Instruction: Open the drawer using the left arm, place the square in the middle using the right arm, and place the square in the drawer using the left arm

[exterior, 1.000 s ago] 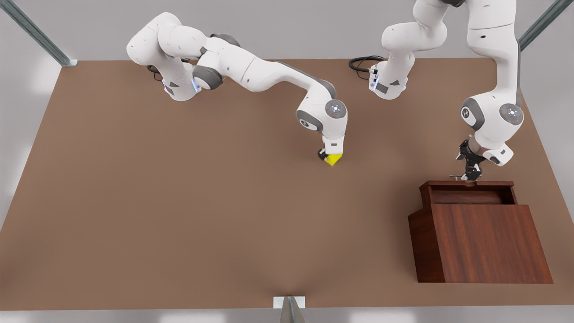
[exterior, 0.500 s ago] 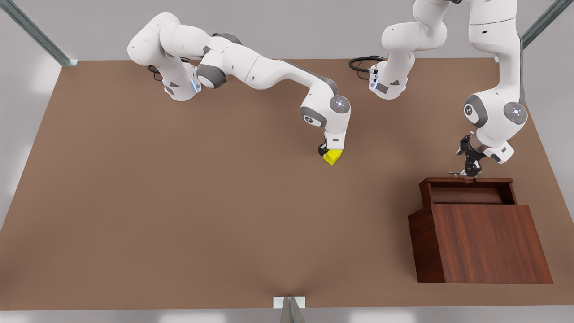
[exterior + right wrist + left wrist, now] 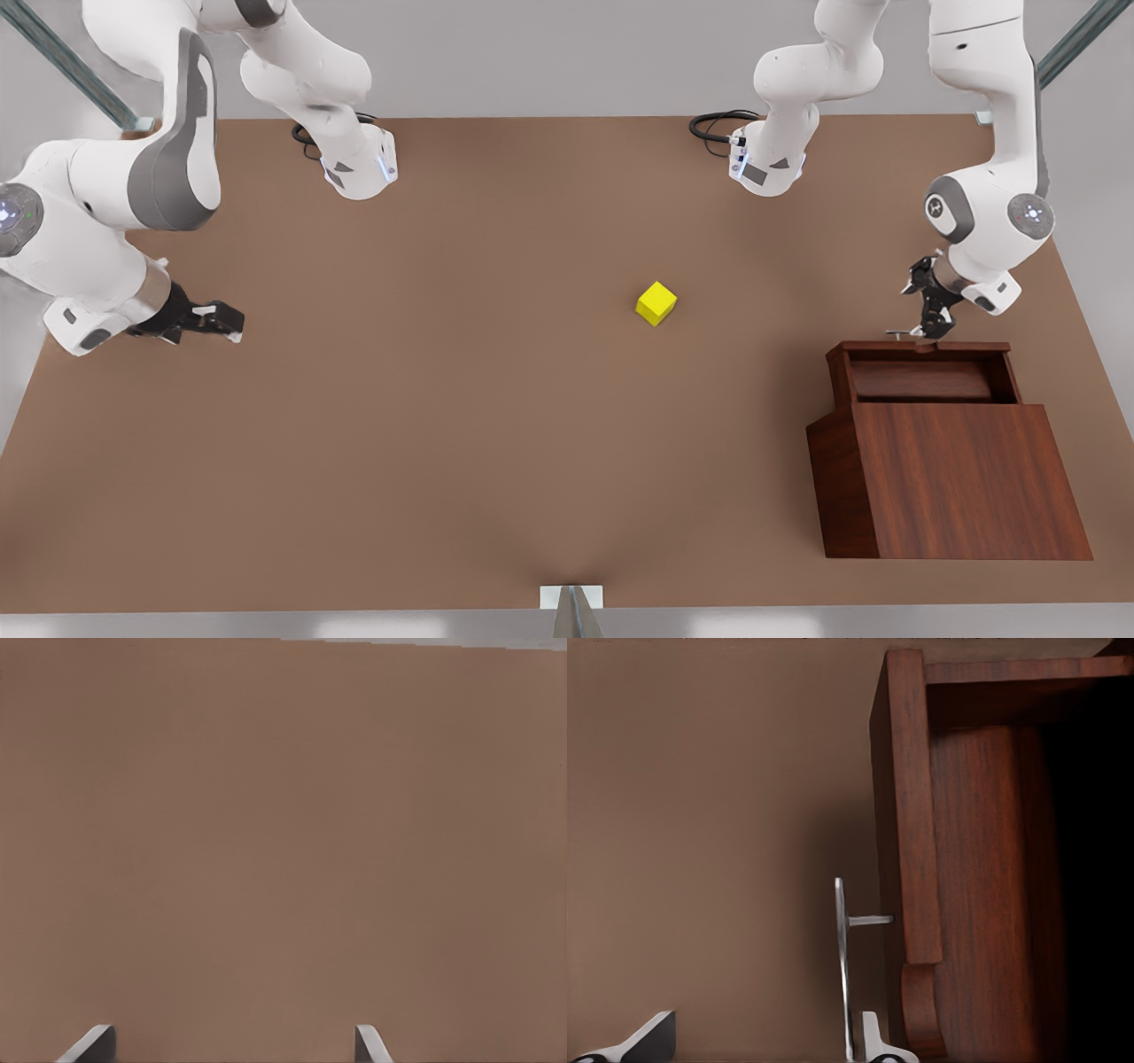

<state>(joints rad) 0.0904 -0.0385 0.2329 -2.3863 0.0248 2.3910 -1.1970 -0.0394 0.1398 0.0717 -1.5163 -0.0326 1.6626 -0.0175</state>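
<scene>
**Cube set down mid-table; left gripper at drawer handle, nearer of the two**

- Cube (image 3: 656,303): bright yellow, resting alone on the bare table (image 3: 443,425), about midway between the near and far edges and somewhat toward the cabinet side. Nothing touches it. No long axis to speak of; it sits turned so one corner faces the near edge.
- Cabinet (image 3: 957,478): dark reddish wood, by the table's edge on the front view's right. Its drawer (image 3: 921,377) is pulled out toward the far edge, the tray open to above and apparently empty.
- Left gripper (image 3: 930,330): at the drawer's front, fingers spread apart in the left wrist view, with the silver handle (image 3: 842,974) between them and one finger (image 3: 873,1041) just beside the bar. Whether it presses the bar cannot be told.
- Right gripper (image 3: 213,319): near the table's edge on the front view's left, fingers wide apart, holding nothing; this arm waits.
- Key relation: from the left gripper the cube lies toward the table's middle, away from the cabinet, and near; the right gripper is well apart from it. The pick-up likely falls to the left arm.
- Change from half a second earlier: the right gripper was on the cube; it has since let go and swung clear to the front view's left side. The cube has kept its spot, and the drawer stands slightly farther out.
</scene>
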